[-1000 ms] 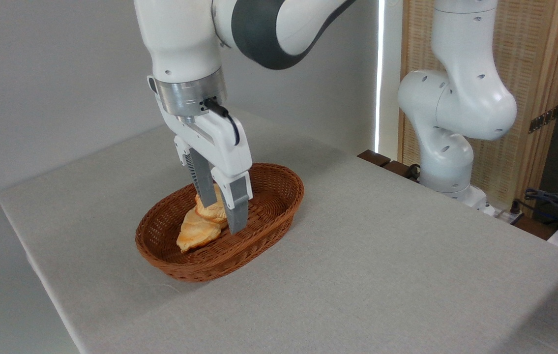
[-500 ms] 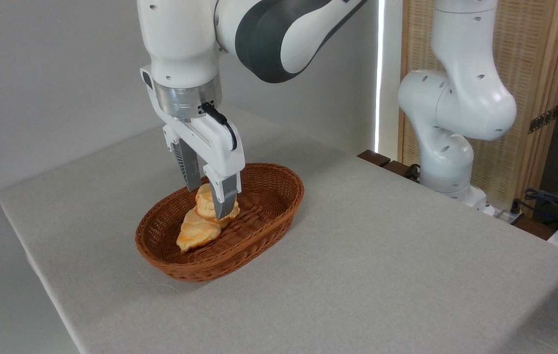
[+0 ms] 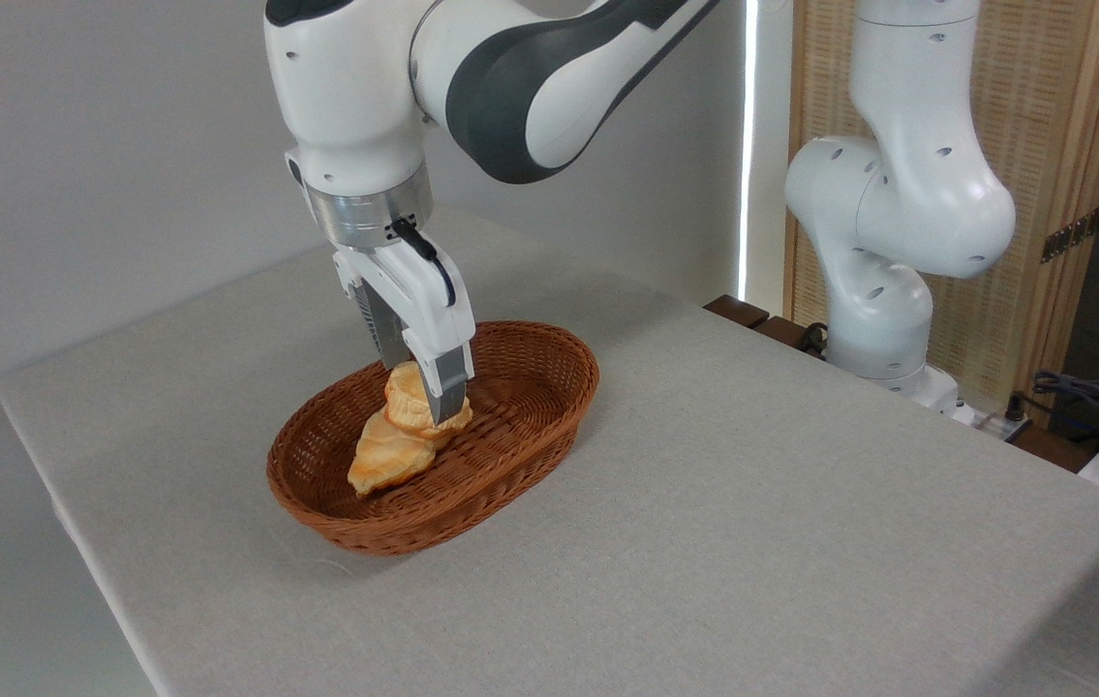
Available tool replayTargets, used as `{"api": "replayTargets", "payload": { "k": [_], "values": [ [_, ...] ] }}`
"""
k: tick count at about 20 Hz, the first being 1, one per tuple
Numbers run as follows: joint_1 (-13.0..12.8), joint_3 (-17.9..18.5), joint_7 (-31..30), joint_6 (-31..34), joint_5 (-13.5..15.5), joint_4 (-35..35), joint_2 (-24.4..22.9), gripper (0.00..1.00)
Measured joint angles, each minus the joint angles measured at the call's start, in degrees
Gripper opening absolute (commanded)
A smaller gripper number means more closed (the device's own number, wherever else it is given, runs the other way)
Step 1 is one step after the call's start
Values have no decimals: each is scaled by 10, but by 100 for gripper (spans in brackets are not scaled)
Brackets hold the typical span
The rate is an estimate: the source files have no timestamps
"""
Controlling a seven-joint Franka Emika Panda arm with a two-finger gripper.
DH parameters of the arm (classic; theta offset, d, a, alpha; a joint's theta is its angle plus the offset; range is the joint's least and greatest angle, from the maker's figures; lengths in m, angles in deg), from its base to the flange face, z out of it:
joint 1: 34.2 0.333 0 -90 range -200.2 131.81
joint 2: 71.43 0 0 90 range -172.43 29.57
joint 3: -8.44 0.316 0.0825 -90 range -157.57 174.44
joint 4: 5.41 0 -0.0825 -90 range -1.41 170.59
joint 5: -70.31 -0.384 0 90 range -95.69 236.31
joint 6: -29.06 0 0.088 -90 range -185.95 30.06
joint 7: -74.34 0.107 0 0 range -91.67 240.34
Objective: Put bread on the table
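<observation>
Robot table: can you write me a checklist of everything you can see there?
Surface: table, light grey cloth, bare around the basket.
Job's things: bread sits in the wicker basket, atop a longer loaf.
Clutter: nothing seen.
Grippers: gripper down in the basket, fingers either side of the bread; firm grip unclear.
Cables: black cable on the gripper; more cables off the table at right.
Surroundings: grey wall, wooden screen, arm base.
</observation>
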Motion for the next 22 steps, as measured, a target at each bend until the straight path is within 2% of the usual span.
{"api": "replayTargets", "payload": {
  "k": [5, 12, 22],
  "values": [
    [-13, 0, 0, 0, 16, 7, 0, 100],
    [-13, -6, 1, -2, 17, 8, 10, 100],
    [-13, -11, 18, -14, -15, 8, 26, 100]
  ]
}}
